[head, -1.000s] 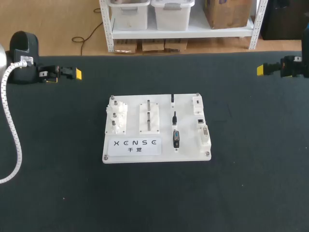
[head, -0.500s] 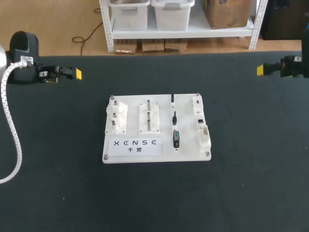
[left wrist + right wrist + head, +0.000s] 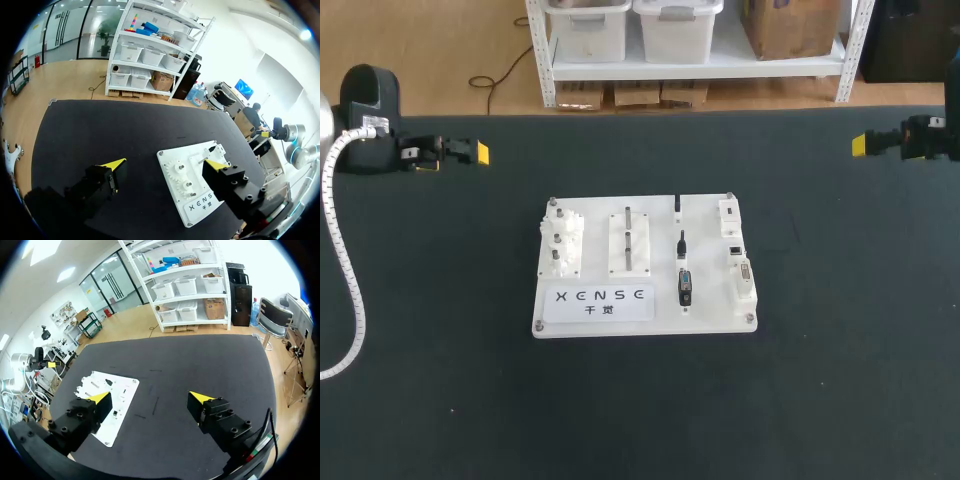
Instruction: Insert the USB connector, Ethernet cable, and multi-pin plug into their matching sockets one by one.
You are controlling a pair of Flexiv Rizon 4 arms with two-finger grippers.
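Observation:
A white board [image 3: 645, 318] lies mid-table. On it, in a column, sit a thin black USB connector [image 3: 677, 206], a black Ethernet cable end [image 3: 682, 245] and a dark multi-pin plug [image 3: 685, 287]. Their white sockets [image 3: 740, 262] line the board's right edge. My left gripper [image 3: 472, 153] hovers far back left, open and empty. My right gripper [image 3: 861, 145] is far back right, open and empty too. In the left wrist view the gripper [image 3: 165, 165] points toward the board [image 3: 197, 212]. The right wrist view shows that gripper [image 3: 150, 399] high above the table, with the board [image 3: 122, 402] beside one finger [image 3: 99, 398].
White gears [image 3: 562, 245] and a block with upright pegs [image 3: 630, 242] occupy the board's left half. A white corrugated hose [image 3: 347, 270] from my left arm hangs over the table's left side. Black tabletop [image 3: 840, 380] surrounds the board.

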